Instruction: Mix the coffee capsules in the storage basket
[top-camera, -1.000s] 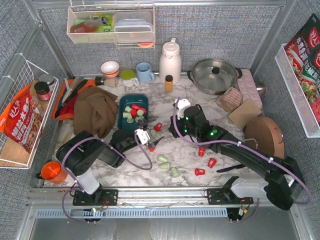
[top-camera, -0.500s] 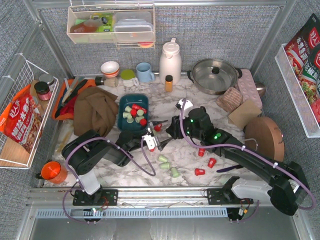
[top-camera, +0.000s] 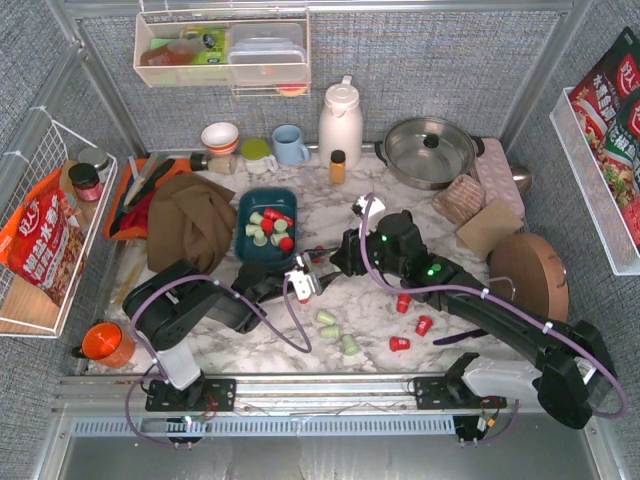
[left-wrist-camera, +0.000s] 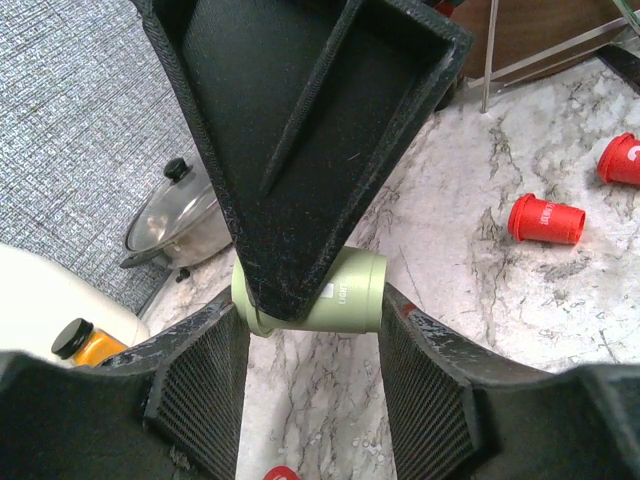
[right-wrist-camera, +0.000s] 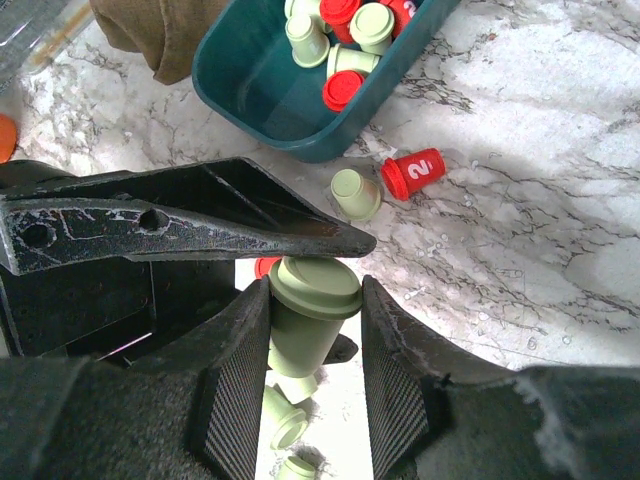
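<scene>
A mint green capsule (right-wrist-camera: 300, 335) hangs above the marble table between both grippers. My right gripper (right-wrist-camera: 313, 300) is shut on its sides just below the lid. My left gripper (left-wrist-camera: 310, 310) meets it end to end: one finger lies on the lid, the other at the base, capsule (left-wrist-camera: 345, 295) spanning the gap. The two grippers meet right of the teal storage basket (top-camera: 243, 215), which holds several red and green coffee capsules (top-camera: 268, 228). Loose green capsules (top-camera: 330, 325) and red capsules (top-camera: 403, 302) lie on the table in front. A red capsule (right-wrist-camera: 412, 172) and a green one (right-wrist-camera: 352, 193) rest beside the basket (right-wrist-camera: 250, 100).
A brown cloth (top-camera: 190, 225) is heaped left of the basket. Behind stand a blue mug (top-camera: 290, 145), a white jug (top-camera: 340, 122), a small amber bottle (top-camera: 338, 165) and a lidded pot (top-camera: 428, 150). An orange cup (top-camera: 103, 343) sits near left, a round wooden board (top-camera: 528, 272) right.
My left gripper moved right to meet the right gripper and narrowed from wide open onto the green capsule. The right gripper kept its hold and shifted slightly left.
</scene>
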